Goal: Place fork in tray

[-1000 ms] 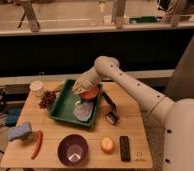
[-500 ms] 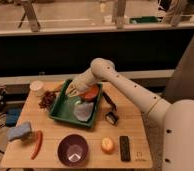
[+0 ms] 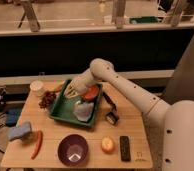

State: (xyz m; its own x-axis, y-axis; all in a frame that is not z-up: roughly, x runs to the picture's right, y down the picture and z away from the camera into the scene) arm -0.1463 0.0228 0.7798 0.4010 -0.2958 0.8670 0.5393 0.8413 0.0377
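The dark green tray (image 3: 65,108) lies on the wooden table, left of centre. My arm reaches in from the right. My gripper (image 3: 73,92) hangs well above the tray's back left part. Thin pale streaks show at its tip, and I cannot tell the fork apart from the gripper there. Inside the tray are an orange-red object (image 3: 93,93) at the back right and a pale crumpled item (image 3: 84,110) near the middle.
A black-handled tool (image 3: 110,109) lies right of the tray. Along the front are a purple bowl (image 3: 73,149), an orange fruit (image 3: 108,144) and a black remote (image 3: 125,148). To the left are dark grapes (image 3: 47,99), a white cup (image 3: 37,87), a blue sponge (image 3: 20,131) and a red chili (image 3: 37,144).
My gripper has moved left across the tray, from near the orange-red object toward the back left corner. Nothing else on the table has shifted.
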